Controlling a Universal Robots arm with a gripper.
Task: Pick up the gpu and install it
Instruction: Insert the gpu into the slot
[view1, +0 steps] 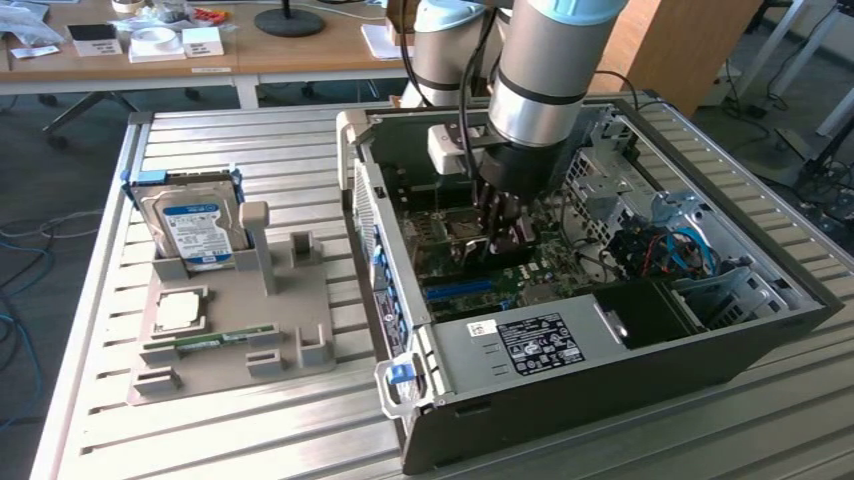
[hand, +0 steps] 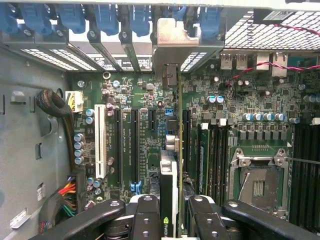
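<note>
The gpu (hand: 169, 172) shows edge-on in the wrist view, a thin card with a green edge. Its silver end bracket (hand: 172, 42) reaches the row of rear slot openings of the computer case (view1: 574, 350). My gripper (hand: 170, 212) is shut on the card, one black finger (hand: 145, 215) on each face. In the exterior view the gripper (view1: 507, 225) is lowered into the open case and holds the gpu (view1: 515, 240) upright just above the green motherboard (view1: 467, 280). Whether the card sits in a slot I cannot tell.
Black expansion slots (hand: 126, 145) and a white slot (hand: 100, 145) lie beside the card; the CPU socket (hand: 257, 182) is on its other side. At the exterior view's left, a grey fixture (view1: 300, 335) holds a hard drive (view1: 194, 225), a processor (view1: 180, 308) and a RAM stick (view1: 220, 338).
</note>
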